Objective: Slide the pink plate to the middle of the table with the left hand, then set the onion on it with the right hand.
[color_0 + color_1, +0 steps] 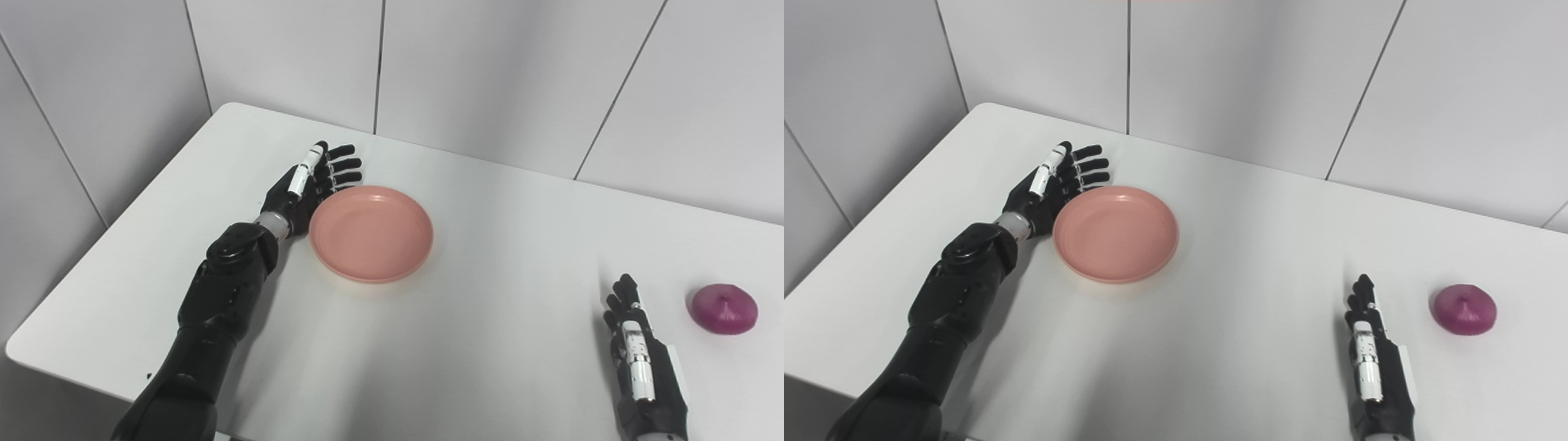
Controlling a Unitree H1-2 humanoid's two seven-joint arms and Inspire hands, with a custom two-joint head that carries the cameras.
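While left robot hand [309, 184] lies spread beside pink plate [371, 233], right robot hand [640, 361] flat, fingers apart, near onion [724, 309].

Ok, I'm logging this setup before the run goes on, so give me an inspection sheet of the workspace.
Surface: white table, bare apart from the job's things.
Pink plate: flat on the table, left of centre, nothing on it.
Onion: purple, on the table at far right, untouched.
Clutter: nothing seen.
Left hand: open, fingers apart, against the plate's far left rim.
Right hand: open, holds nothing, on the table just left of the onion.
Cables: nothing seen.
Surroundings: pale panelled walls.
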